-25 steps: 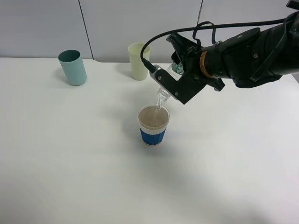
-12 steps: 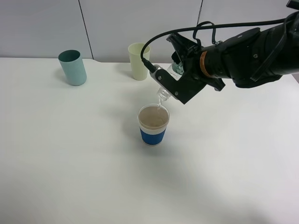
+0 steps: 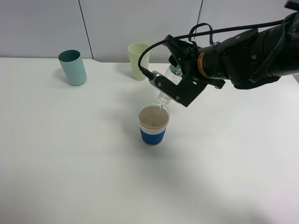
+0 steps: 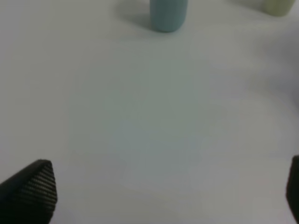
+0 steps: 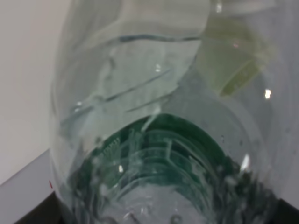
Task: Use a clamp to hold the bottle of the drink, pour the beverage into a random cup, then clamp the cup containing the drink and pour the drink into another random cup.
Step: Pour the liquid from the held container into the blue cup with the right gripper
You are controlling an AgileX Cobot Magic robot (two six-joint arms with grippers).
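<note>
In the exterior high view my right gripper [image 3: 174, 88] is shut on the clear bottle of the drink [image 3: 163, 97]. The bottle is tipped steeply, mouth down, just above the blue-sleeved paper cup [image 3: 153, 124]. A thin thread of clear beverage runs from the mouth into the cup, whose beige inside holds liquid. The black gripper body hides most of the bottle. In the right wrist view the bottle [image 5: 154, 140] fills the picture, its green label low down. The pale yellow-green tumbler [image 3: 138, 61] stands behind. My left gripper [image 4: 163, 189] is open over bare table, one ribbed fingertip [image 4: 30, 189] showing.
A teal tumbler [image 3: 73, 67] stands at the back left of the white table [image 3: 70, 163]. The left wrist view shows the teal tumbler [image 4: 168, 14] and the yellow-green tumbler [image 4: 279, 6] far ahead. A grey wall backs the table.
The right gripper has turned a little further, tipping the bottle more steeply. The stream into the blue-sleeved cup has thinned. The cups have not moved.
</note>
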